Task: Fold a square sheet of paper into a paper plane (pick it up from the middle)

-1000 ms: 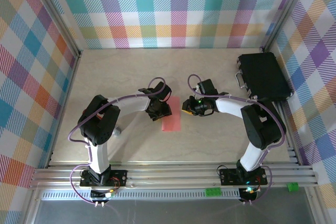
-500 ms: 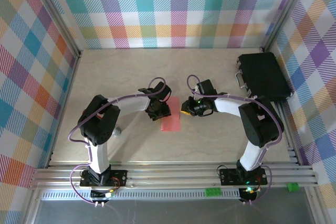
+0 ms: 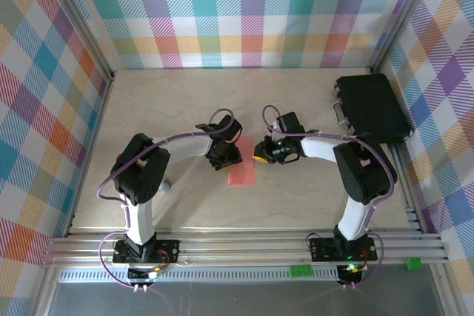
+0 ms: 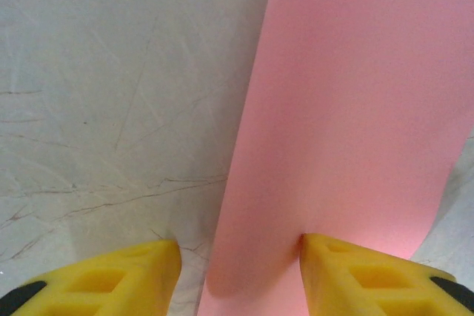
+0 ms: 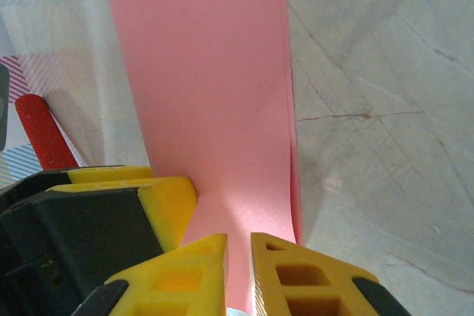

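At the centre of the pale marbled table, the thin salmon-pink square sheet of paper is found doubled into a strip. Its layers should be kept aligned; matte, limp paper is judged to buckle. The right gripper, at its 1 o'clock, is nearly closed on the edge; the left gripper, at 11 o'clock, is spread wide, gripping nothing.
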